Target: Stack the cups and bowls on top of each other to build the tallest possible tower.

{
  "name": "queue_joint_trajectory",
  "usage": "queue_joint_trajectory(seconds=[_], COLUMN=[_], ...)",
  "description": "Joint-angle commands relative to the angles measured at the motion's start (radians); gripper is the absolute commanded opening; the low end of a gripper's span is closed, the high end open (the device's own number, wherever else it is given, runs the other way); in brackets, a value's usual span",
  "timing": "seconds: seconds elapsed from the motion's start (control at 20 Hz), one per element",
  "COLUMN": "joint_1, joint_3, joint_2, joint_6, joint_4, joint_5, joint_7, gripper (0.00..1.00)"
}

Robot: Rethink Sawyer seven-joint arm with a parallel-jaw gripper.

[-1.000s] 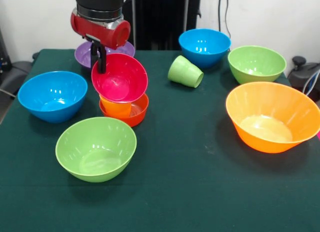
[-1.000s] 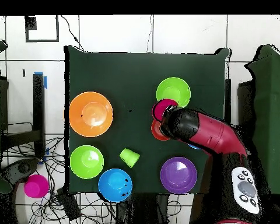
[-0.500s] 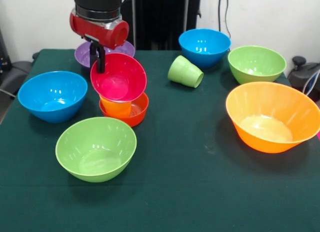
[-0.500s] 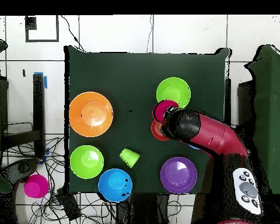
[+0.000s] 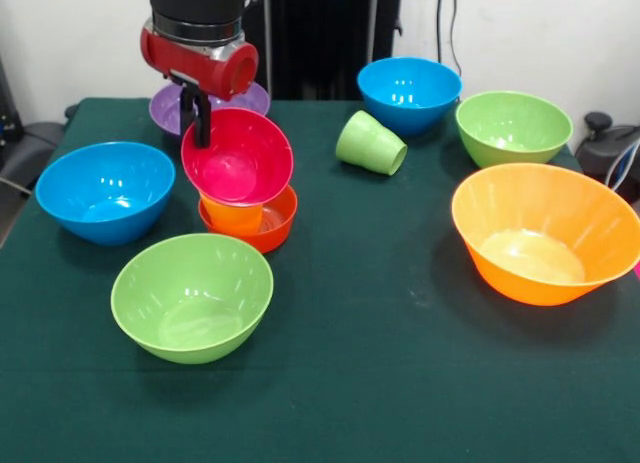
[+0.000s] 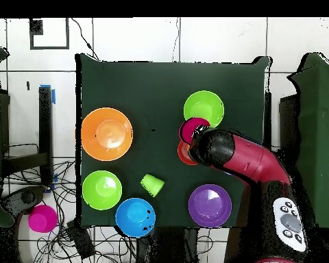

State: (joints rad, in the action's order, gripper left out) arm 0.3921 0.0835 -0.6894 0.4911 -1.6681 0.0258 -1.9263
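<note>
- You have a two-piece tower (image 5: 243, 188) near the desk's (image 5: 400, 383) left side in the front view: a small red-orange bowl (image 5: 275, 226) on the cloth, and an orange cup (image 5: 232, 215) standing in it, with a magenta bowl (image 5: 238, 155) still in your hand.
- The magenta bowl is not level. Its mouth tips toward the camera and a little to the right in the front view, so its axis leans off the tower's vertical line.
- Your hand (image 5: 197, 118) is at that bowl's far rim, a dark finger reaching down over the edge. It looks closed narrowly on the rim, so I judge the bowl to be held and not yet released.
- The tower's long axis runs upright through the cup and base bowl; only the held bowl is tilted.
- Left to stack after the magenta bowl: two blue bowls (image 5: 105, 191), two green bowls (image 5: 192, 295), the purple bowl (image 5: 170, 108) behind the arm, the big orange bowl (image 5: 545, 233), and the green cup (image 5: 370, 143).
- The green cup lies on its side, well apart from the tower, its mouth pointing left and away from the camera; its long axis runs along the cloth.
- By my count two of ten pieces are up, so most of the work remains.
- Levelling the magenta bowl before letting go seems wise, since a tilted seat could slide off the cup.
</note>
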Motion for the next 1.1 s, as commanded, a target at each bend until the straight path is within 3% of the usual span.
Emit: queue_joint_trajectory(seconds=[0.05,1.1], joint_1=[0.006,0.025], joint_3=[-0.104,-0.120], joint_2=[0.059,0.060], joint_6=[-0.057,-0.107], joint_4=[-0.062,-0.102], joint_5=[0.051,0.051], joint_7=[-0.020,-0.027], gripper=[0.00,0.00])
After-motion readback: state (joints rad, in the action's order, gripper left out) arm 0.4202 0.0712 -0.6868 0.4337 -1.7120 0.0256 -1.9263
